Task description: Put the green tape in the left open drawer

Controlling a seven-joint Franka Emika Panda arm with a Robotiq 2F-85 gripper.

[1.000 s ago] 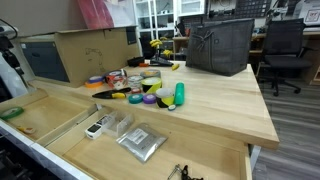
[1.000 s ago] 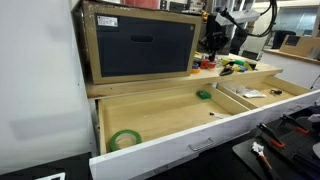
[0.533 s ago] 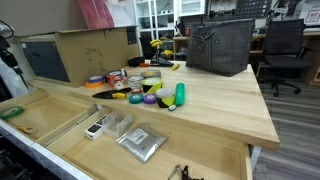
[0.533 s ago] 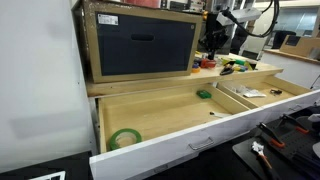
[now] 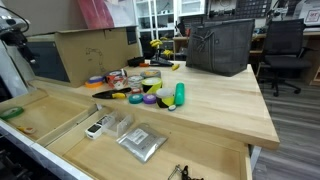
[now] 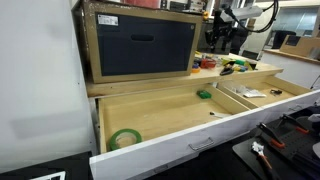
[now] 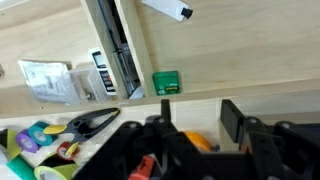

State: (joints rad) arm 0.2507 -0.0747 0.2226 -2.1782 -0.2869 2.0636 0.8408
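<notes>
The green tape [image 6: 124, 139], a flat bright green ring, lies on the bottom of the left open drawer [image 6: 170, 110] near its front corner. It also shows at the picture's edge as the green tape [image 5: 9, 112] in the pale plywood drawer [image 5: 45, 108]. It does not show in the wrist view. My gripper [image 7: 198, 108] hangs over the tabletop by the cardboard box, far from the tape. Its fingers [image 7: 232, 116] stand apart with nothing between them. In the exterior views the arm [image 6: 222, 20] stands at the back, by the table.
A small square green item [image 7: 165, 83] lies in the same drawer by the divider. The neighbouring drawer holds clear boxes [image 5: 112, 125] and a silver pouch [image 5: 140, 142]. On the tabletop are tape rolls, a green bottle [image 5: 179, 95], a cardboard box [image 5: 95, 48] and a dark bag [image 5: 220, 45].
The arm has shifted sideways and slightly upward at the picture's top corner in an exterior view. The green tape has stayed where it lay in the drawer.
</notes>
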